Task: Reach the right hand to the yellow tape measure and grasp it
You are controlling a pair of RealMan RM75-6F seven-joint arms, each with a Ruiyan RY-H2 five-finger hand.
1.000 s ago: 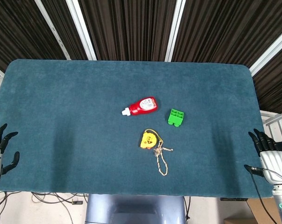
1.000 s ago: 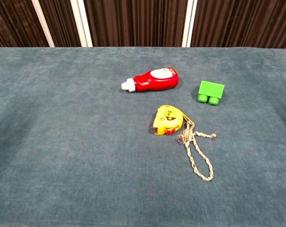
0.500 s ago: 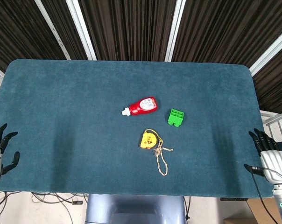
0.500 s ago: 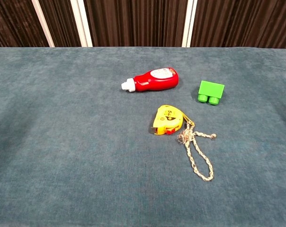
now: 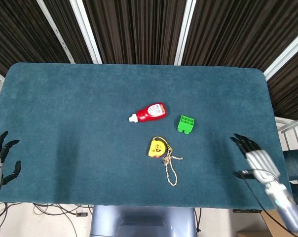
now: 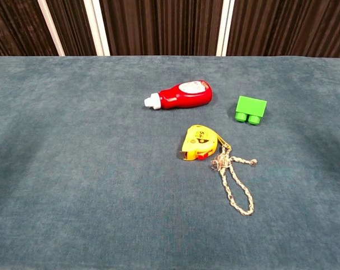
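Covering table [image 5: 65, 108]: teal felt; dark slatted wall [image 5: 139, 29] behind; right hand [image 5: 255, 160] empty, fingers apart.

My right hand [image 5: 256, 162] is silver with black fingers above a teal table [image 5: 65, 113] bearing a yellow tape measure [image 5: 157, 147] with a tan braided cord [image 5: 171, 168], a red white-capped bottle [image 5: 149, 112] and a green brick [image 5: 186, 124].

Red bottle [image 5: 150, 112] on its side, near green block [image 5: 186, 124], apart.
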